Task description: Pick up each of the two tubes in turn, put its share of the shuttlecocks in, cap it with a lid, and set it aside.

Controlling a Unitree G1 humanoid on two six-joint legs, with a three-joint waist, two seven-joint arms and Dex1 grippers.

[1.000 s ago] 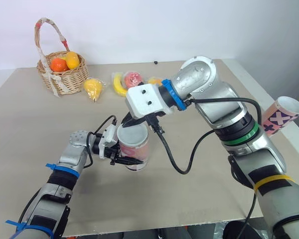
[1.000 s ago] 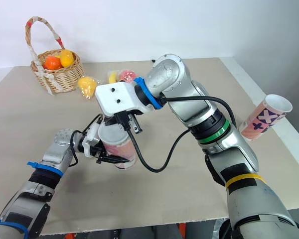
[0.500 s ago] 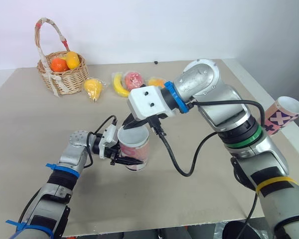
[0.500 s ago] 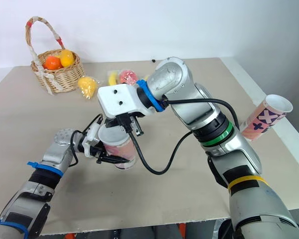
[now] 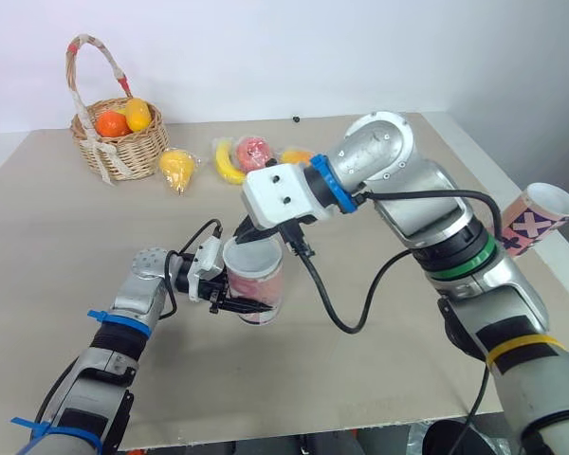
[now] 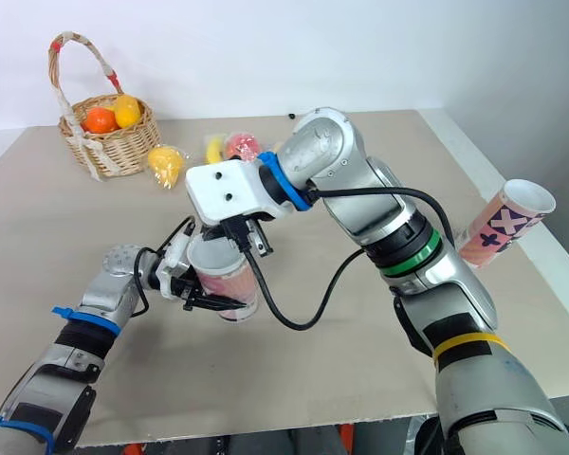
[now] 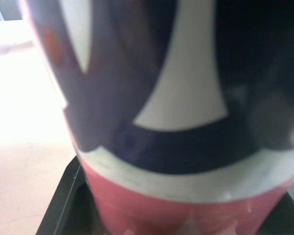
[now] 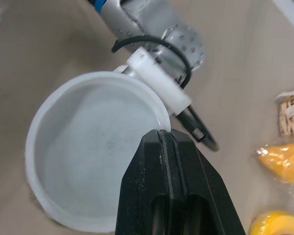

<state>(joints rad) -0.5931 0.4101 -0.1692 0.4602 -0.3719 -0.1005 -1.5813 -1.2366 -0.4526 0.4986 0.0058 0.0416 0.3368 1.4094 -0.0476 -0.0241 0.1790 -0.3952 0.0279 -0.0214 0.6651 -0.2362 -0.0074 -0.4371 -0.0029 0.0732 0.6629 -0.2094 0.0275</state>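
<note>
1. Gripping pink tube (image 5: 262,281) with left tool (image 5: 241,305), upright near middle of table (image 5: 66,248).
2. Pinching rim of white lid (image 8: 88,147) with closed right tool (image 8: 164,135), atop that tube.
3. Seen tilted at table's right edge: 2nd tube (image 5: 536,220).

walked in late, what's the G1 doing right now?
Capping a tube. The left gripper clamps the pink tube upright on the table. The right gripper is above it, fingers shut at the rim of the white lid sitting on the tube's mouth. The second tube sits tilted by the table's right edge, mouth capped with a white lid. A fruit basket stands far left.
</note>
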